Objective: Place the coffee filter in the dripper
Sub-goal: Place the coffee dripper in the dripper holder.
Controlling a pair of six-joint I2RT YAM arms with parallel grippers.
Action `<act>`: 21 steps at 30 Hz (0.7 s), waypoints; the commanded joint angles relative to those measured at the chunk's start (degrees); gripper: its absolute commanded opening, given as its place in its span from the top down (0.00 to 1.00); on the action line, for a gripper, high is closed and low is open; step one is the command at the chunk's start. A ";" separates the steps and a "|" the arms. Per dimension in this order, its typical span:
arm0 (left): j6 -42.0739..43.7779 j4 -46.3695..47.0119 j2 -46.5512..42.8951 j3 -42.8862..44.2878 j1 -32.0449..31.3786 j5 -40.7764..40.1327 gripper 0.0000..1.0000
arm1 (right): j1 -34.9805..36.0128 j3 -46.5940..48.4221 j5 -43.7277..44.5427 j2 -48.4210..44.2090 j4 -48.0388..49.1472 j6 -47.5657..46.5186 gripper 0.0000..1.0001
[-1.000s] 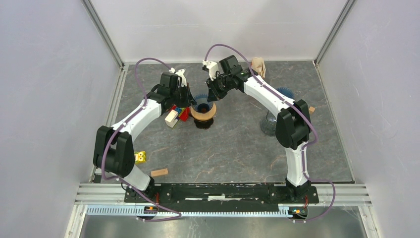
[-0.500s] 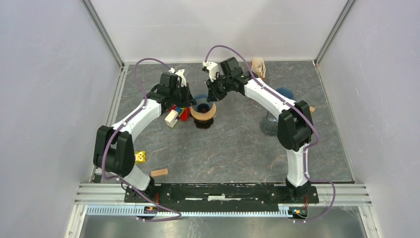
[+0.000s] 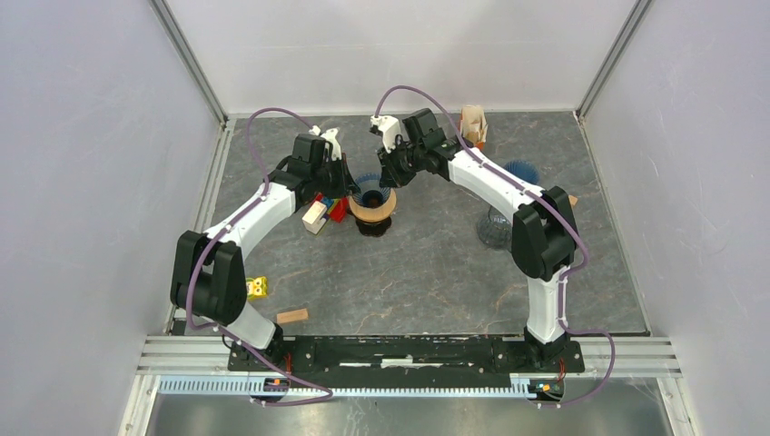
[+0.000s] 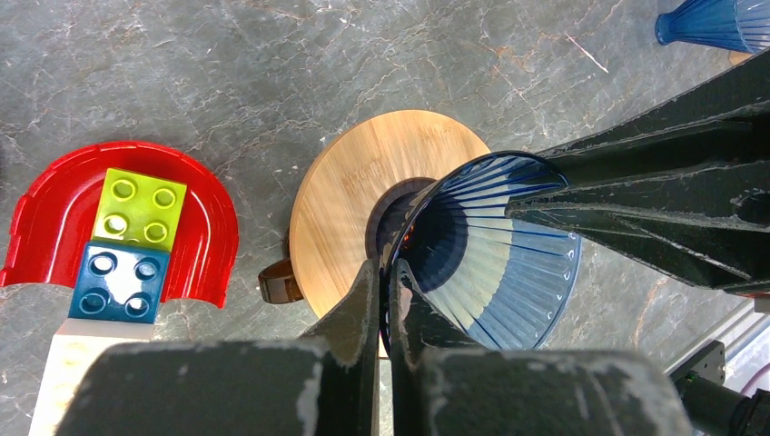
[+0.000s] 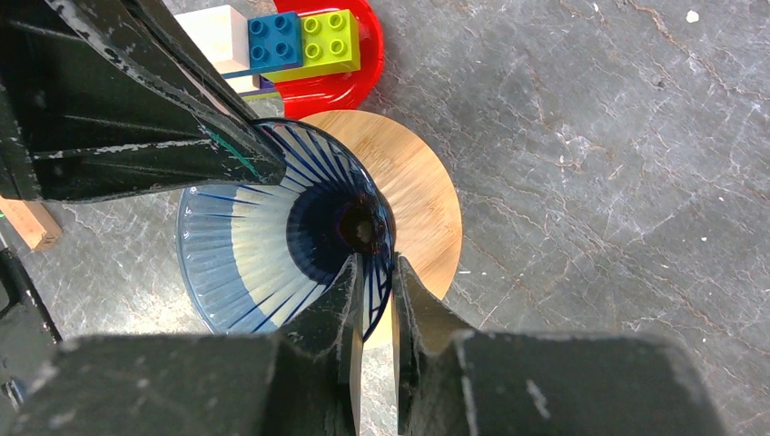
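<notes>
Pinching dripper (image 4: 495, 272) rim with left gripper (image 4: 389, 272) and right gripper (image 5: 374, 268), opposite sides. Looks like rigid, slick plastic. Take filter (image 3: 472, 123) by edge, gently: probably light, floppy paper.

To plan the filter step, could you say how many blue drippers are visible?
2: one dripper pinched by left gripper and right gripper over the stand; one more by the right arm, partly hidden.

The grey marbled tabletop (image 3: 427, 263) carries a red plastic arch (image 4: 45, 227), a small wooden block (image 3: 292, 316) and a yellow toy (image 3: 258, 288).
</notes>
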 commanded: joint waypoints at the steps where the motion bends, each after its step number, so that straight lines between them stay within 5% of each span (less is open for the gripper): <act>1: 2.41 -7.54 7.12 -5.30 -2.50 -0.83 0.98 | 4.32 -5.71 2.07 8.32 -6.17 -5.65 1.00; 21: 3.53 -7.86 7.23 -4.82 -3.14 -1.18 0.98 | 5.29 -8.28 2.42 6.66 -5.27 -6.59 1.00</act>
